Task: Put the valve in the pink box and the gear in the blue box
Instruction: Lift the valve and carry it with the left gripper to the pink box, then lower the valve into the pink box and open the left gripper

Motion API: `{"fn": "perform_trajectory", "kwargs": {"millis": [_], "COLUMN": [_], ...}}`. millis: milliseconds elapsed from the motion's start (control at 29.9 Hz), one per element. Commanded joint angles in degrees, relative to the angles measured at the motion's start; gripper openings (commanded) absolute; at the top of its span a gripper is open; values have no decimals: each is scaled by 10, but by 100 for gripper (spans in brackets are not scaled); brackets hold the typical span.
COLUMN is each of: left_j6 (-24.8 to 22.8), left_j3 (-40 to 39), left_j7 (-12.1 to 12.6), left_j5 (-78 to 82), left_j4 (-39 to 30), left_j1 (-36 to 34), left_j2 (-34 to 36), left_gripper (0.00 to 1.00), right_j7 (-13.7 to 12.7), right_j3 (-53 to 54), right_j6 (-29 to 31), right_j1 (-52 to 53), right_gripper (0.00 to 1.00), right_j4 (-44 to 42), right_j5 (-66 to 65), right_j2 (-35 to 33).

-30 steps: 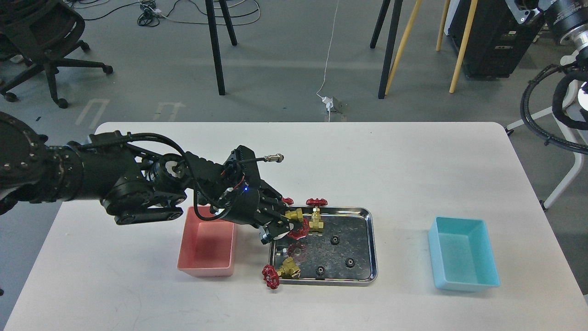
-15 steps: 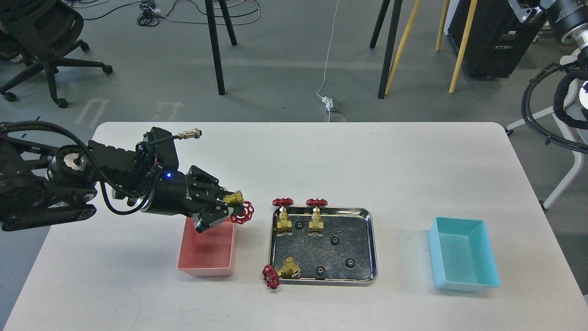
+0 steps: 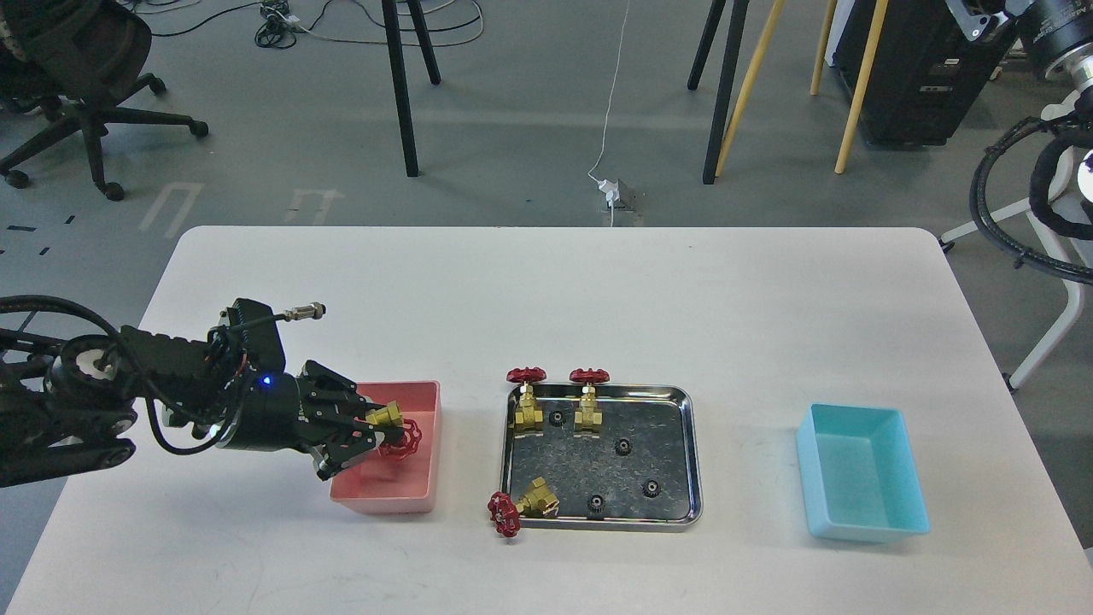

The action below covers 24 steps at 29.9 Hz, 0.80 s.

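The robot's matte-black, thick-jointed left arm (image 3: 128,393) is showing a stack of blocky segments that are narrowing toward its black two-finger left gripper (image 3: 369,431). A round pale-grey joint cap (image 3: 88,365) is catching the light near the frame's left edge. Thin black cables (image 3: 51,307) are looping over the upper side of the arm, and a short lead is ending in a silver cylindrical metal connector (image 3: 306,312) that is sticking out above the wrist. A small blue indicator light (image 3: 266,381) is glowing on the rounded wrist housing, and a trace of red wiring is showing beside the square black module behind it.
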Motion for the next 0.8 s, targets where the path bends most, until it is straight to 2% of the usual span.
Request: {"fn": "perform_trajectory", "kwargs": {"millis": [0,234,434,768], "left_j6": [1,14,19,26], "left_j3": [0,-6,-21,-23], "left_j7": [0,0,0,0], "left_j5": [0,0,0,-1], "left_j4": [10,65,72,70], "left_j1": [5,43,64,63], "left_j2": [-1,-23,-37,-36], "left_gripper": [9,10,13,28], "right_j7": [0,0,0,0], "right_j3": [1,1,1,1], "right_j6": [0,0,0,0], "right_j1": [-2,-5,-6,-10], "right_gripper": [100,100,100,100], "right_j4": [0,1,0,1], "right_j5": [0,0,0,0], "right_j2": [0,1,0,0]}}
